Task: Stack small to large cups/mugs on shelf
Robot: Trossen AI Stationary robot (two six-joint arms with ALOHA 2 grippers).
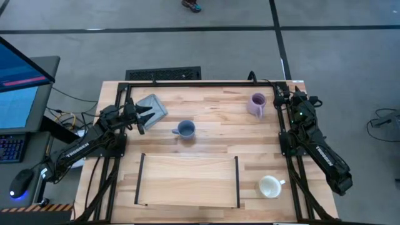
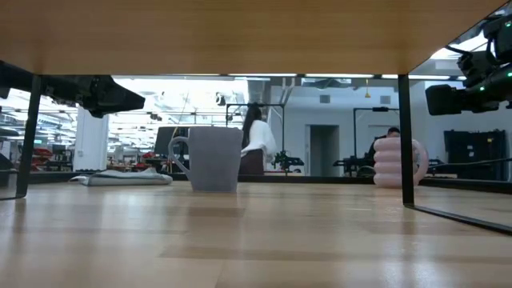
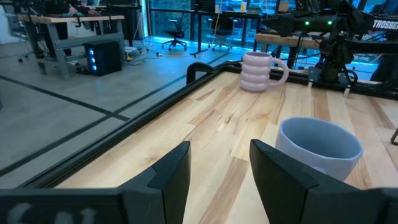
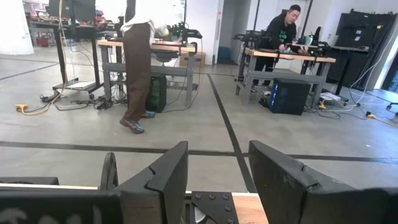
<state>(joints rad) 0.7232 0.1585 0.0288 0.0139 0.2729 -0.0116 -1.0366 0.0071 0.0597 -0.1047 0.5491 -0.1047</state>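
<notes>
Hovering beside the blue mug

The left tool is hanging half-open and empty over the grey pad, the blue mug sitting just beyond its fingertips. The right tool is waiting half-open, holding nothing, just beside the purple mug. The white mug is standing beside the shelf.

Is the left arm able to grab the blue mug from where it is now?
Probably yes. The left gripper is open and points toward the blue mug, with only bare table between them. The grey pad lies off to the side, not in the way.
</notes>
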